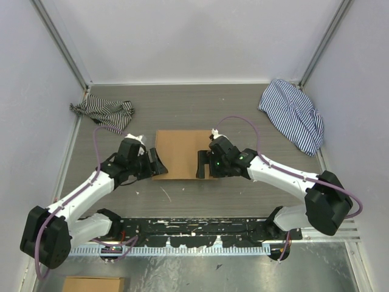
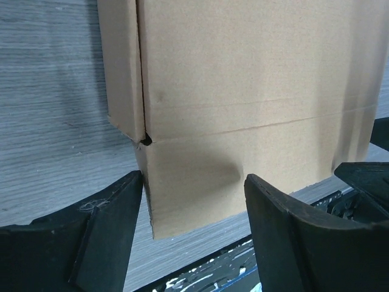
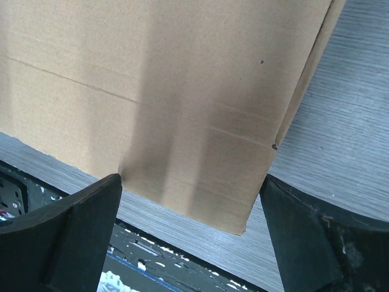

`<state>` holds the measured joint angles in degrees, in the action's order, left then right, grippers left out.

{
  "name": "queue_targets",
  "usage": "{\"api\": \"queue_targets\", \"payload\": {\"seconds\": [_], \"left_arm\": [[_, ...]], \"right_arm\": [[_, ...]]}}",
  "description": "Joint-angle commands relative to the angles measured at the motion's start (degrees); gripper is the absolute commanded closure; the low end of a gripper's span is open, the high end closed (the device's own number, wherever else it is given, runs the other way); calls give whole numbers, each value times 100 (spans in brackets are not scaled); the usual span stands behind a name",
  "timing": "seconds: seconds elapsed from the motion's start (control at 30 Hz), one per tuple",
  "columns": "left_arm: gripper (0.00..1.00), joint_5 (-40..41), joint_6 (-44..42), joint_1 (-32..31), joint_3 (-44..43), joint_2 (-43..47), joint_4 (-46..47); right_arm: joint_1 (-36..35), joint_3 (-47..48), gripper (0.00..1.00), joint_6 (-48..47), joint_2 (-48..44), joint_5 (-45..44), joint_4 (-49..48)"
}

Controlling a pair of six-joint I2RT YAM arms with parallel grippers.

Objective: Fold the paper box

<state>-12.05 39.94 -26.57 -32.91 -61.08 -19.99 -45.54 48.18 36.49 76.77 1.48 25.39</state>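
Top external view is showing the paper box [image 1: 180, 152] lying flat on the grey table [image 1: 182, 103], sitting between the two claws. The left gripper [image 1: 157, 164] is standing spread at the box's near left corner. In its wrist view its fingers [image 2: 103, 225] are straddling a creased flap, which is lying between them and just ahead, and they are pinching nothing. The right gripper [image 1: 202, 164] is gaping wide at the near right corner, its fingers [image 3: 73, 225] flanking the cardboard edge without clamping it. A crumpled striped cloth [image 1: 103, 112] is lying well beyond the left claw, and a second striped cloth [image 1: 293, 115] is lying well beyond the right one.
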Motion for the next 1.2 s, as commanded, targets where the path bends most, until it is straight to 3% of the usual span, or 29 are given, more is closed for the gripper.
{"api": "queue_targets", "payload": {"seconds": [0.0,0.27,0.63,0.9,1.17], "left_arm": [[27,-179,-16,-8,-116,180,-216],[29,378,-422,-7,-110,-23,-606],[34,28,-187,-6,196,-12,21],[36,-328,-162,-7,39,61,-287],[38,-164,-293,-7,-143,298,-904]], "right_arm": [[-16,92,1,89,-79,177,-184],[-23,-89,7,-25,104,-143,-162],[-23,-219,12,-19,35,-78,-475],[-31,-65,15,12,-143,215,-306],[-32,105,15,-19,-276,88,92]]}}
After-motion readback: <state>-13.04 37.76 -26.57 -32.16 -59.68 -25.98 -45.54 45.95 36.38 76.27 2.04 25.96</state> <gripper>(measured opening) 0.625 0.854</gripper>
